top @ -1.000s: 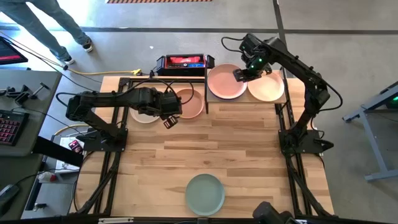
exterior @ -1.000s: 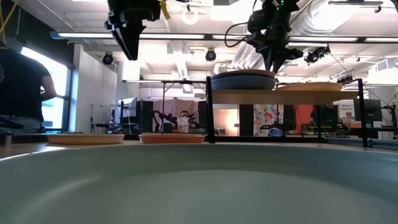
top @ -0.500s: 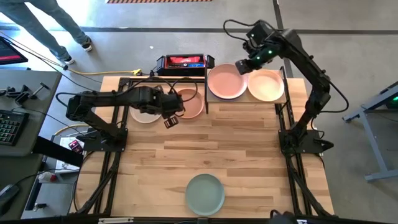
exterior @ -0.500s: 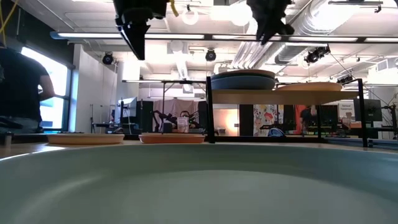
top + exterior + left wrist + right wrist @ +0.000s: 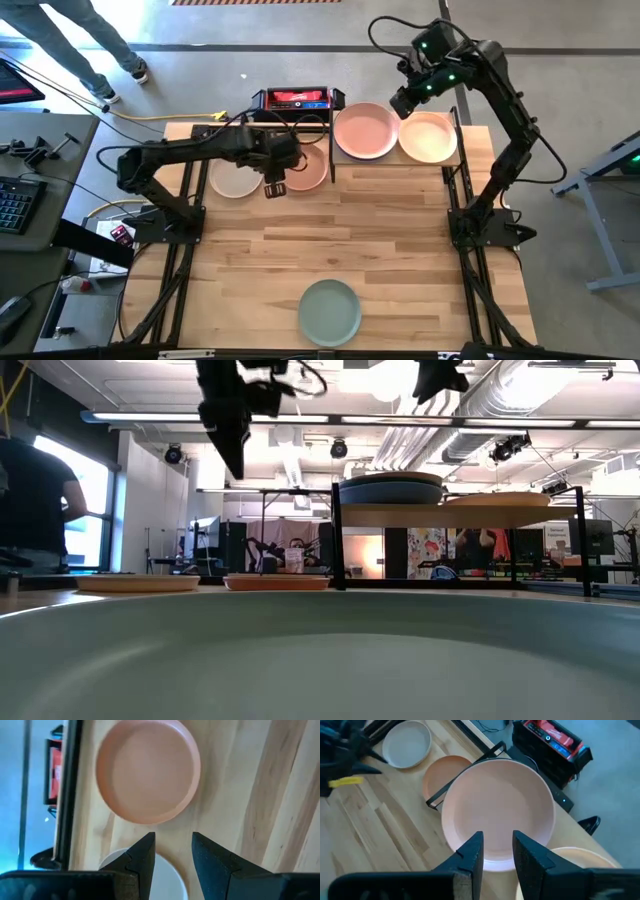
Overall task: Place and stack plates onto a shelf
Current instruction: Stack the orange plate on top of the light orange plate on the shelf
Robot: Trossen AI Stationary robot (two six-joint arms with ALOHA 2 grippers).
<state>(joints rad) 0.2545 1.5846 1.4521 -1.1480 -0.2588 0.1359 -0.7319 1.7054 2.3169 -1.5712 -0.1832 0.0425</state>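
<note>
A pale pink plate (image 5: 365, 131) tops a stack on the shelf (image 5: 395, 161), and darker plates show under it (image 5: 390, 490). An orange-tan plate (image 5: 428, 138) rests beside it on the shelf. My right gripper (image 5: 405, 100) hangs open and empty, high above the gap between these two; the pink plate (image 5: 497, 812) lies below its fingers (image 5: 497, 842). My left gripper (image 5: 275, 185) is open and empty above the table, near the salmon plate (image 5: 147, 770) and the cream plate (image 5: 233, 178). A sage green plate (image 5: 330, 310) rests flat by the table's near edge.
A black and red box (image 5: 295, 99) sits past the table's far edge, left of the shelf. The shelf's black posts (image 5: 338, 535) stand between the salmon plate and the stack. Bare wood (image 5: 330, 235) fills the table's middle. A person (image 5: 90, 40) stands beyond the far left corner.
My right gripper has risen away from the shelf plates and drifted toward the far right, leaving the top of the low view. My left gripper has shifted slightly toward the table's right and dipped a little over the salmon plate's near edge. No plate has moved.
</note>
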